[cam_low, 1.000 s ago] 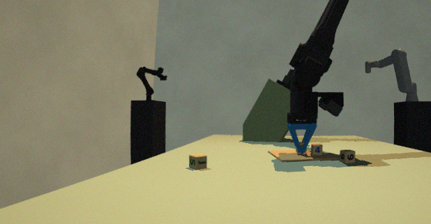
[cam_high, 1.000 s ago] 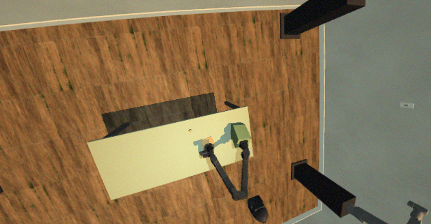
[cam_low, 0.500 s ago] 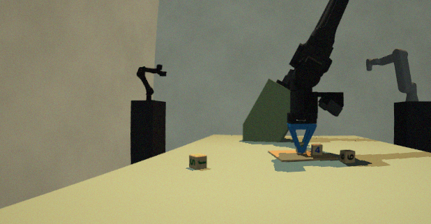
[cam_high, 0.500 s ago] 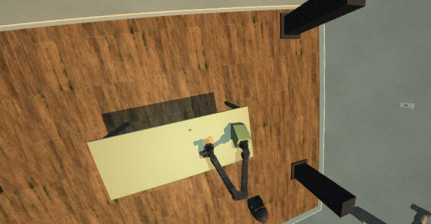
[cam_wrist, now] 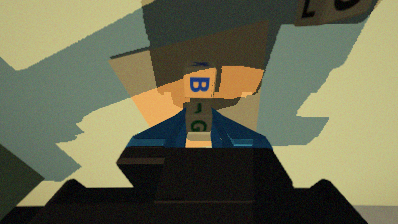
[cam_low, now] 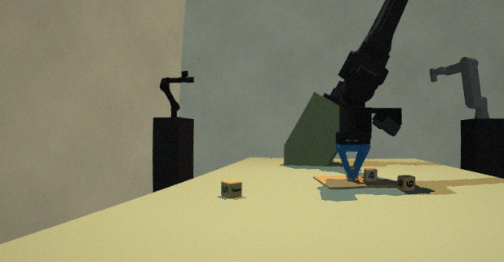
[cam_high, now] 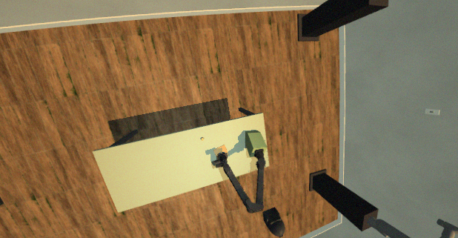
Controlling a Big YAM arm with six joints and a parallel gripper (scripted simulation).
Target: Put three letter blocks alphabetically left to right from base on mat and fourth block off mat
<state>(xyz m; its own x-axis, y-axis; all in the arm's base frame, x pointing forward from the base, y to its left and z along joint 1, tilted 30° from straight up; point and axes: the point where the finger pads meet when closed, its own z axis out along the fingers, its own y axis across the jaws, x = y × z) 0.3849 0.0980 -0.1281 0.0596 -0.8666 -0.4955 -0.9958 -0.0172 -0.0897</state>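
Note:
My gripper (cam_low: 353, 175) has blue fingers, points straight down over the orange mat (cam_low: 347, 180) and is shut on a block with a green G on top (cam_wrist: 199, 125). The block is low at the mat; I cannot tell whether it touches. Just beyond it on the mat sits a block with a blue B on top (cam_wrist: 201, 84), close to the G block; in the exterior view it shows a blue 4 on its side (cam_low: 370, 175). A third block with dark marks (cam_low: 406, 183) stands at the mat's right edge. A fourth block with green marks (cam_low: 231, 188) lies far left, off the mat.
A large tilted green box (cam_low: 311, 133) stands behind the mat near the table's far end. The arm's base is by the table's far short end. Dark pillars with other arms stand off the table.

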